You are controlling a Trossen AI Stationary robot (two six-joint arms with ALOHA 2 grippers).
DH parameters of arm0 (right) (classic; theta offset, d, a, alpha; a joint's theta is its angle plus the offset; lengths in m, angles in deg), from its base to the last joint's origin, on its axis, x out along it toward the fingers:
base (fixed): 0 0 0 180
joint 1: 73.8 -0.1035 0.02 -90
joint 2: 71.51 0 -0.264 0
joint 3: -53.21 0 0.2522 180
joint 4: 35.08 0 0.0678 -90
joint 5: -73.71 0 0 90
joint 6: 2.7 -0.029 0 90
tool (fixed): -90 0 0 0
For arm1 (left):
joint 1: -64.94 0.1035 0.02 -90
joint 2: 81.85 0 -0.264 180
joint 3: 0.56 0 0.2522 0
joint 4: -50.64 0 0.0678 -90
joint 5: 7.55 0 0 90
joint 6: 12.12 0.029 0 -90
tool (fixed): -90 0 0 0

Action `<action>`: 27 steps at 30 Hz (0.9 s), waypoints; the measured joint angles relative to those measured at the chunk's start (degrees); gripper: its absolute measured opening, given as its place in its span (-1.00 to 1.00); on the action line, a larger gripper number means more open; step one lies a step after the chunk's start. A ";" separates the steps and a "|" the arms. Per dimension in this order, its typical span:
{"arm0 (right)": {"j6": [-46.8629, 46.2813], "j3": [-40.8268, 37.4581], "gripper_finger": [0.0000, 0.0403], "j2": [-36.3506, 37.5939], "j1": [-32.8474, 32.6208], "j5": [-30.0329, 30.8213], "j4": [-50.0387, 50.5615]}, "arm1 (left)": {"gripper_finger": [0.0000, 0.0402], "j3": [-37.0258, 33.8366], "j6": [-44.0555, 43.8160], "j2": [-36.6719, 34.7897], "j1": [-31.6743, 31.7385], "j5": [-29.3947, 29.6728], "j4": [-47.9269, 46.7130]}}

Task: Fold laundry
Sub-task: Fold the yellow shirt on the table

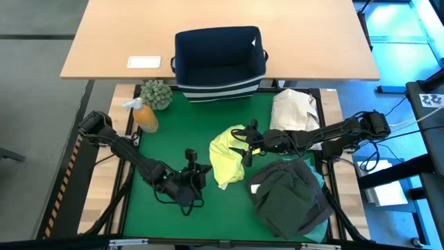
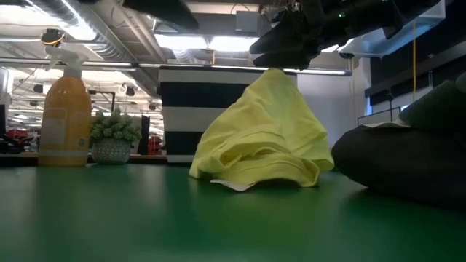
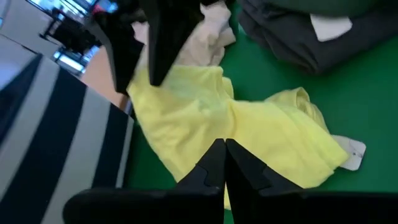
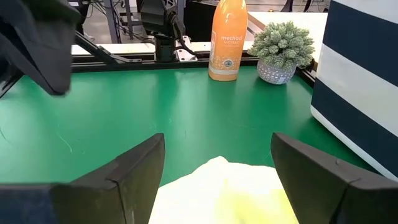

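Two end effectors: left (image 1: 202, 173) pinched together, empty, beside yellow shirt (image 1: 227, 157) mid-surface; right (image 1: 244, 151) spread apart over its peak. Best lowered onto one layer, clear of dark pile (image 1: 291, 198) at right edge

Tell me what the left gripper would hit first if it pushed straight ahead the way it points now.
Most likely the yellow-green shirt: the shut left gripper aims right at it, with only green mat between. Depth is hard to judge.

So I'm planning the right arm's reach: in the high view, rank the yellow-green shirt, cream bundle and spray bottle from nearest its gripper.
1. yellow-green shirt, directly under the right gripper.
2. cream bundle, behind its arm.
3. spray bottle, far left corner.
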 joint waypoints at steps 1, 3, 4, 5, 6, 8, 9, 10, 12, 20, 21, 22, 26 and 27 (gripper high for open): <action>0.00 0.00 0.45 0.00 0.00 0.00 -0.01 | -1.00 0.29 0.00 0.00 -0.36 0.65 -0.15; 0.00 0.00 0.45 0.00 0.00 0.00 -0.02 | -1.00 0.52 0.01 0.00 -0.78 1.39 -0.32; 0.00 0.00 0.45 0.00 0.00 0.00 -0.02 | -1.00 0.53 0.00 0.00 -0.89 1.59 -0.42; 0.00 0.00 0.45 0.00 0.00 0.00 -0.01 | -1.00 0.53 0.01 0.00 -0.94 1.76 -0.47; 0.00 0.00 0.45 0.00 0.00 0.00 -0.02 | -1.00 0.57 0.00 0.00 -0.94 1.80 -0.47; 0.00 0.00 0.45 0.00 0.00 0.00 -0.02 | -1.00 0.64 -0.10 0.00 -0.94 1.33 -0.60; 0.00 0.00 0.45 0.00 0.00 0.00 0.00 | -1.00 0.64 -0.44 0.00 -0.94 0.48 -1.04; -0.02 0.00 0.45 0.00 0.00 0.00 -0.02 | -1.00 0.64 -1.12 0.00 -0.94 -0.52 -1.73; -0.01 0.00 0.45 0.00 0.00 0.00 -0.02 | -1.00 0.63 -3.39 -0.45 -0.94 -1.93 -4.14; -0.02 0.00 0.45 0.00 0.00 0.00 -0.02 | -1.00 -4.91 -12.88 -5.29 -0.64 -4.29 -6.73; -0.02 0.00 0.45 0.00 0.00 0.00 -0.02 | -1.00 -5.58 -13.17 -5.66 -0.51 -5.25 -5.94; -0.02 0.00 0.45 0.00 0.00 0.00 -0.03 | -1.00 -6.13 -13.22 -5.81 -0.23 -6.62 -4.87; -0.02 0.00 0.45 0.00 0.00 0.00 -0.25 | -1.00 -7.42 -11.83 -5.75 2.13 -12.61 0.33; -0.02 0.00 0.45 0.00 0.00 0.00 -0.39 | -1.00 -7.98 -11.25 -5.67 2.90 -14.61 2.98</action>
